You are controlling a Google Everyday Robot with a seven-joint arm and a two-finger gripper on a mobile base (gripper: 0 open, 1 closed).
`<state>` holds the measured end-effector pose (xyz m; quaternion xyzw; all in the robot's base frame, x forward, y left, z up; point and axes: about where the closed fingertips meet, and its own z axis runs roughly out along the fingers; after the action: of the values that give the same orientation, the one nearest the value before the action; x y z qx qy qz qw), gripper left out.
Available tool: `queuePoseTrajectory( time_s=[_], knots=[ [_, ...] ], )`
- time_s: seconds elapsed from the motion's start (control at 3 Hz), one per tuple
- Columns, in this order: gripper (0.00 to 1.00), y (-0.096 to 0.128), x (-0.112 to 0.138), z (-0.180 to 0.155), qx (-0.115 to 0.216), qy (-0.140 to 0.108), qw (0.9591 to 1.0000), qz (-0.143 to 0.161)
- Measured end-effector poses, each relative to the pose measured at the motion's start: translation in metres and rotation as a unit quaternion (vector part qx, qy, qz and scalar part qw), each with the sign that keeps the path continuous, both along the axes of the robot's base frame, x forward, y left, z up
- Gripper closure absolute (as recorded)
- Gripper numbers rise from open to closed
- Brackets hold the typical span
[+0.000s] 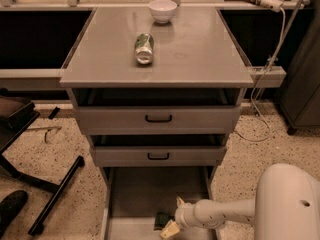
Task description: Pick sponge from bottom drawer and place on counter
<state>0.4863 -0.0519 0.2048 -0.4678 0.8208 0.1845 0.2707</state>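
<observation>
The dark green sponge (162, 219) lies on the floor of the open bottom drawer (135, 194), near its front. My gripper (173, 216) reaches in from the right, low in the drawer. Its pale yellow fingers stand apart, one behind the sponge and one (169, 229) in front of it, with the sponge's right end at or between the tips. The gripper is open. The grey counter (195, 54) tops the cabinet above.
A green-and-silver can (143, 48) lies on its side on the counter, with a white bowl (162, 10) behind it. Two upper drawers with black handles (158, 118) stand slightly open. A black chair base (45, 184) is on the floor at left. Cables hang at right.
</observation>
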Motion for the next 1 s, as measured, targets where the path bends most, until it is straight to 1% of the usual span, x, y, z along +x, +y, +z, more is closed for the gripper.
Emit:
queuePoseTrajectory(
  time_s=[0.33, 1.0],
  knots=[
    [0.00, 0.000, 0.000, -0.001, 0.000, 0.001, 1.0000, 0.000],
    [0.00, -0.004, 0.011, -0.050, -0.004, 0.036, 0.9992, -0.015]
  ],
)
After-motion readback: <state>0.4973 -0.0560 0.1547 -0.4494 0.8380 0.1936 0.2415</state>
